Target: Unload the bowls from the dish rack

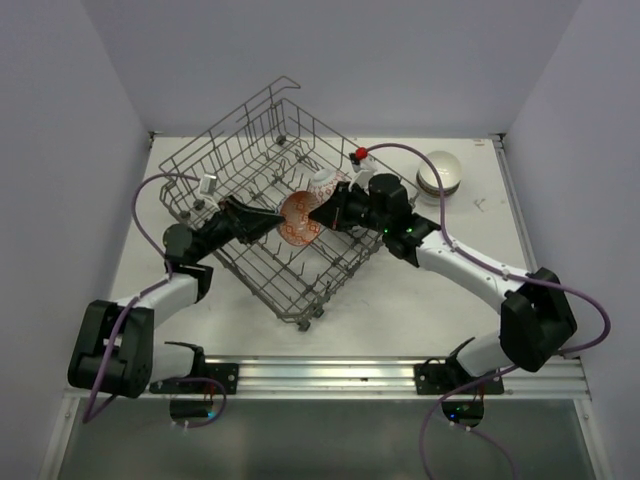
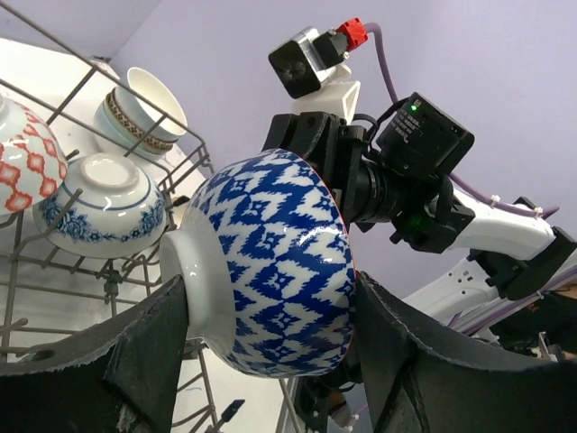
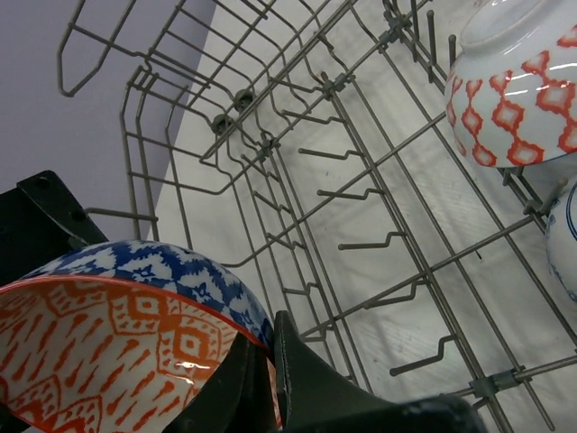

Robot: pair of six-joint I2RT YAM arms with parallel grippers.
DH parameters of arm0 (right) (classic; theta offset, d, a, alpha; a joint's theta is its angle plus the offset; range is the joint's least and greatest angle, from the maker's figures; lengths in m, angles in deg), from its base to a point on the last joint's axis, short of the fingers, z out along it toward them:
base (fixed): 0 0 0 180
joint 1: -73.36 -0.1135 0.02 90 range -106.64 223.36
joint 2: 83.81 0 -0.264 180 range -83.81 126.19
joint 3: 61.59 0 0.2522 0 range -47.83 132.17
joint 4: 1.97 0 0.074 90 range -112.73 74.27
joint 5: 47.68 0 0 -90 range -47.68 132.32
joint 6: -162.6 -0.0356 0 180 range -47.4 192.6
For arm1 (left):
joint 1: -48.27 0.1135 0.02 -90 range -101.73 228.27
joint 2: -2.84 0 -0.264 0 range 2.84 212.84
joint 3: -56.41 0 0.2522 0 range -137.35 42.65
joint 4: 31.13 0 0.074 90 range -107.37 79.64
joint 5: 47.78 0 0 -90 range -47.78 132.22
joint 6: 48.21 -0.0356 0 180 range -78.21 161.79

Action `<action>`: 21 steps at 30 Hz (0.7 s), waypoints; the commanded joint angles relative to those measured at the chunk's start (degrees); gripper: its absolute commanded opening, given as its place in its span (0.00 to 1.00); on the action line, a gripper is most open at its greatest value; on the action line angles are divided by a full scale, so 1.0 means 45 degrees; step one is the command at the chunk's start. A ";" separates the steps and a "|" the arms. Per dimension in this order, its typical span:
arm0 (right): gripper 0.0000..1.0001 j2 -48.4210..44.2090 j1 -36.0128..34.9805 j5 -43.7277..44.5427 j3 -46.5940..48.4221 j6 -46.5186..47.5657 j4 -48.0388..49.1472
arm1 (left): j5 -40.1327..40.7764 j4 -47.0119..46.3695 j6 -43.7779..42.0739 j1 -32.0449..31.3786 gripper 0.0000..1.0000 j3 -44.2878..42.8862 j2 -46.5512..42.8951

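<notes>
A bowl (image 1: 298,220), blue-patterned outside (image 2: 275,262) and orange-patterned inside (image 3: 108,361), hangs on its side over the grey wire dish rack (image 1: 262,262). My left gripper (image 1: 262,222) is opening around it, one finger on the foot and the other at the rim (image 2: 269,289). My right gripper (image 1: 322,213) comes from the opposite side and is shut on the same bowl's rim (image 3: 269,347). Two more bowls stand upside down in the rack: a red-patterned bowl (image 3: 518,90) and a blue-flowered bowl (image 2: 99,203).
A stack of bowls (image 1: 438,172) stands on the table right of the rack, also seen through the wires (image 2: 135,113). Upright tines (image 3: 361,194) line the rack floor. The rack sits skewed, a corner toward the arms.
</notes>
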 commanded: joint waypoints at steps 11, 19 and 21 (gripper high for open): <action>0.00 -0.2173 -0.0042 0.2047 0.1653 0.0630 -0.2569 | 0.2782 1.0419 -0.8954 -0.0282 1.00 -0.2963 -0.3381; 0.00 -0.3696 0.1088 0.5622 0.2787 0.2079 -0.7260 | 0.7239 1.4941 -1.2023 -0.0321 1.00 -0.4589 -0.5119; 0.00 -0.4202 0.2352 0.5682 0.2748 0.1709 -0.8077 | 0.7784 1.4882 -1.2627 -0.0399 1.00 -0.3829 -0.5667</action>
